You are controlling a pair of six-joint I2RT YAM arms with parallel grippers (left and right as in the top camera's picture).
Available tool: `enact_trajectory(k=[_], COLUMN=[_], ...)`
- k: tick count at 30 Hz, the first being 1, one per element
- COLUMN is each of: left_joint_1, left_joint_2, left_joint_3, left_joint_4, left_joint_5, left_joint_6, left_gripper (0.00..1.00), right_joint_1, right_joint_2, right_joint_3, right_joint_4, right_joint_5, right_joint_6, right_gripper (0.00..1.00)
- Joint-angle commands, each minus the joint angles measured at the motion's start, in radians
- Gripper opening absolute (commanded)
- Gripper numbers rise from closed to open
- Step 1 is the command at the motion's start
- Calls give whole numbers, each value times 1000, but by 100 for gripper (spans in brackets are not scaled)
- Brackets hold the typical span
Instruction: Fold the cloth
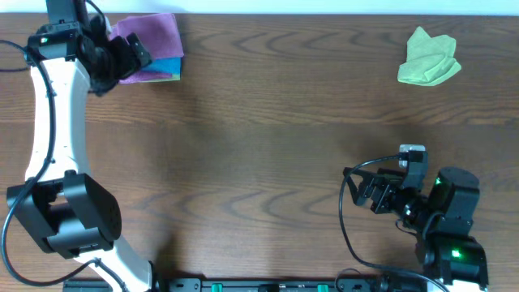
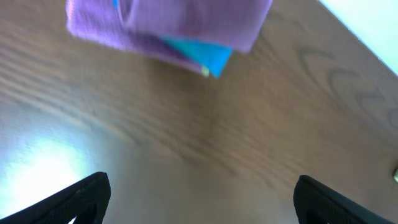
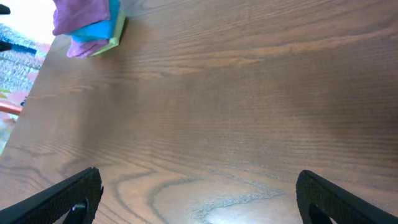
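Hidden, left: in the overhead view the left claw [image 1: 136, 55] and its wrist cover the near-left edge of the purple cloth [image 1: 154, 36]. You cannot see how far the cloth runs beneath them.
Hard to make out: the left wrist view is blurred, and only the two fingertips [image 2: 87, 194] show at its lower edge.
Stack: the purple cloth lies on top of a blue cloth [image 1: 166, 66]. In the right wrist view a yellow-green cloth [image 3: 116, 32] shows beneath the blue one as a thin edge only.
Surface: a dark wood-grain tabletop [image 1: 259, 122], with a pale strip along its far edge.
Beyond the tabletop: blurred shapes past the left edge in the right wrist view, too vague for you to name.
Left claw: spread wide with nothing between the fingers, at the near-left side of the stack in the far-left corner. It does not touch the cloth.
Right claw [image 1: 365, 191]: fingers wide apart and empty, low at the near right, pointing left across bare wood.
Crumpled green cloth [image 1: 428, 58]: unfolded in a heap at the far right, well apart from both claws.
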Motion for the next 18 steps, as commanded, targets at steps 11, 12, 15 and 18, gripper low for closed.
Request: enact_trajectory(k=[11,12,15,18], left_joint_1=[0,-1,-5,-5], left_joint_2=[-123,-146,-244,-379], left_joint_3=[-11,-21,-88,-241], left_joint_4=[-154,-154,-134,-45], left_joint_5=[8,-11,-79,-98], left_joint_6=[108,108,109,109], left_gripper=[95,95,95,95], right_joint_1=[-8,-8,-8,-8], right_joint_2=[-6,-6,-6,-6], right_joint_3=[-3,-3,-3,-3], right_joint_4=[-2,-2,-2,-2], right_joint_5=[-14,-14,-14,-14], right_joint_6=[-13,-13,-13,-13], right_gripper=[99,99,99,99])
